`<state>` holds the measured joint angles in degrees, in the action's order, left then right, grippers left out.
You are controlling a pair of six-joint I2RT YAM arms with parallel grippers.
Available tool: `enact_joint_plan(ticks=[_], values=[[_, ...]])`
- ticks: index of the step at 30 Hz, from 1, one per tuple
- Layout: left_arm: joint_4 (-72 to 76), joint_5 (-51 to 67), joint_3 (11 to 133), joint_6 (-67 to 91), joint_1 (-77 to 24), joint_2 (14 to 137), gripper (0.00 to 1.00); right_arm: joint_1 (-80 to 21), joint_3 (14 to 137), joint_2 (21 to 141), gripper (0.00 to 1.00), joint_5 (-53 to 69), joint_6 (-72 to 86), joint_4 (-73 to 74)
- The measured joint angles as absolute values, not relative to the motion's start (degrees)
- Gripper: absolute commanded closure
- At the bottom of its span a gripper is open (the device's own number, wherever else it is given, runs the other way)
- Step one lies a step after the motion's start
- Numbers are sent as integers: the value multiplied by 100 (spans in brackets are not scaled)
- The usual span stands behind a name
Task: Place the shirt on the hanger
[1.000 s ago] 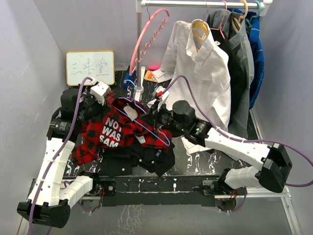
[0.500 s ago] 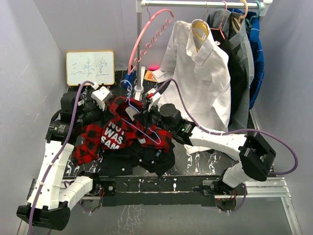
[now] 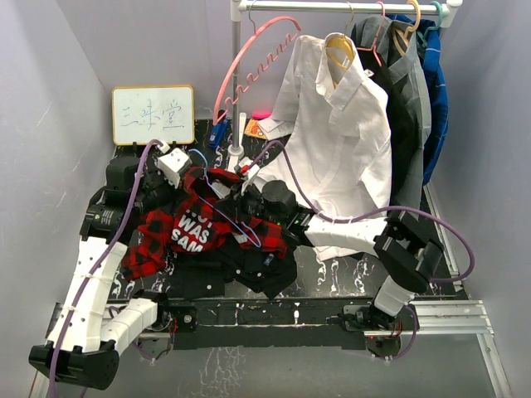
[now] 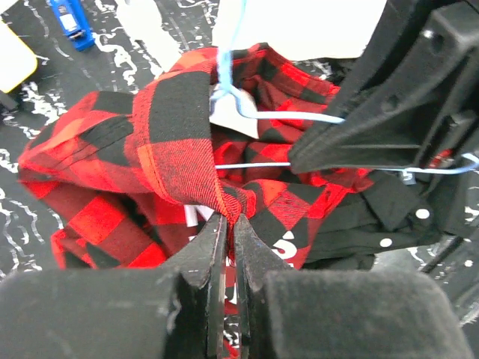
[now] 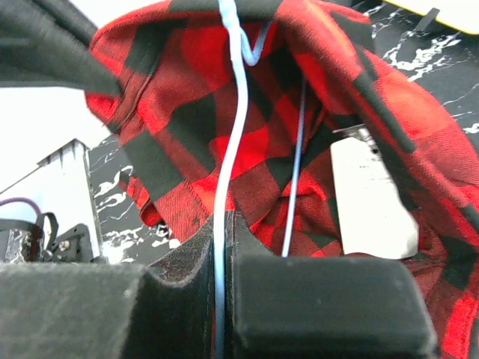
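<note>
Shirt [image 3: 192, 225] in red-and-black plaid lies bunched just in front of the rack pole [image 3: 237, 83]. The left gripper [image 4: 228, 221] lifts its upper edge, its fingers pinched tight on a fold of the cloth. The right gripper [image 5: 221, 221] is clamped on the light-blue wire hanger [image 4: 299, 117], which runs inside the raised fabric. Since half a second ago the right arm has pushed further left toward the left gripper, driving the hanger deeper into the shirt. The pink hanger [image 3: 249, 58] beside the pole has barely moved.
</note>
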<state>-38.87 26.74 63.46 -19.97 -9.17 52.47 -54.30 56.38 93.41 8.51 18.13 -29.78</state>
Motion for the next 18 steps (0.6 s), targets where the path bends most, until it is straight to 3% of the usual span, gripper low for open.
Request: enact_joint_plan(ticks=[6, 15, 16, 18], values=[[-3760, 2421, 6346, -2147, -917, 5422, 100, -5428, 5330, 9518, 100, 1092, 1841, -3662], [-4327, 3205, 6261, -2427, -915, 5481, 98, -5181, 5269, 9813, 100, 888, 1949, -4265], [-4482, 3273, 6246, -2563, -913, 5481, 93, -5127, 5264, 9859, 100, 882, 1979, -4289], [-4746, 3332, 6165, -2849, -913, 5481, 64, -5050, 5253, 9994, 100, 886, 2036, -4421]])
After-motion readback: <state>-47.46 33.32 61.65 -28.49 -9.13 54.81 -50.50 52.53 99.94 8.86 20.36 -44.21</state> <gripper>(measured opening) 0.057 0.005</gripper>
